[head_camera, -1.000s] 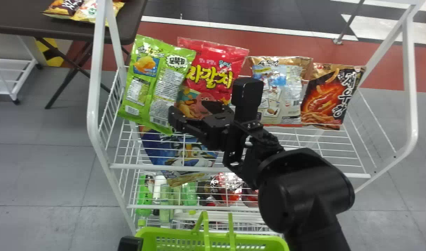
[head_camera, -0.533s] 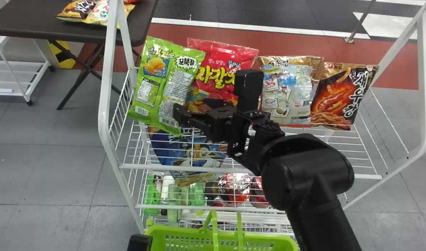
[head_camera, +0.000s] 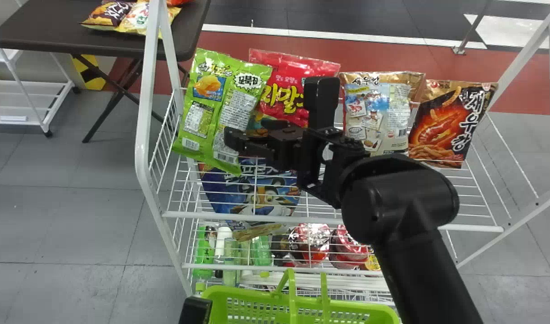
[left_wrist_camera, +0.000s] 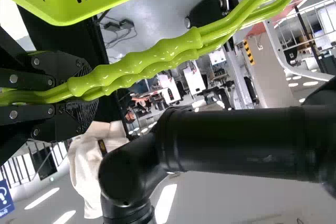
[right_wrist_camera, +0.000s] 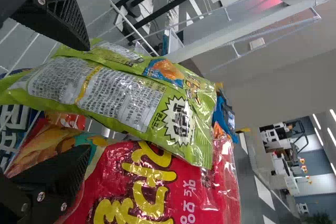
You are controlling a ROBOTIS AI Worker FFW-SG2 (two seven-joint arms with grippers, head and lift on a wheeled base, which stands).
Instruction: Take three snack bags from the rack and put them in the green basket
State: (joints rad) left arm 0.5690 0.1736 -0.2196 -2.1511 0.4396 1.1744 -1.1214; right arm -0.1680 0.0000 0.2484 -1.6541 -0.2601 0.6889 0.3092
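Note:
My right gripper is at the lower right part of the green snack bag, in front of the red bag. In the right wrist view the right gripper stands open, one finger on each side of the green bag; whether they touch it I cannot tell. The red bag lies partly behind the nearer finger. A silver-brown bag and a black-orange bag stand further right. My left gripper stays beside the green basket, shut on its handles in the left wrist view.
White frame posts bound the rack on both sides. Under the top wire shelf are a blue bag, bottles and red packs. A dark table with more bags stands at the back left.
The head view has shifted, so the rack and basket appear further right. Relative to the rack, my right gripper has moved left toward the green bag. The left gripper keeps its hold on the handles.

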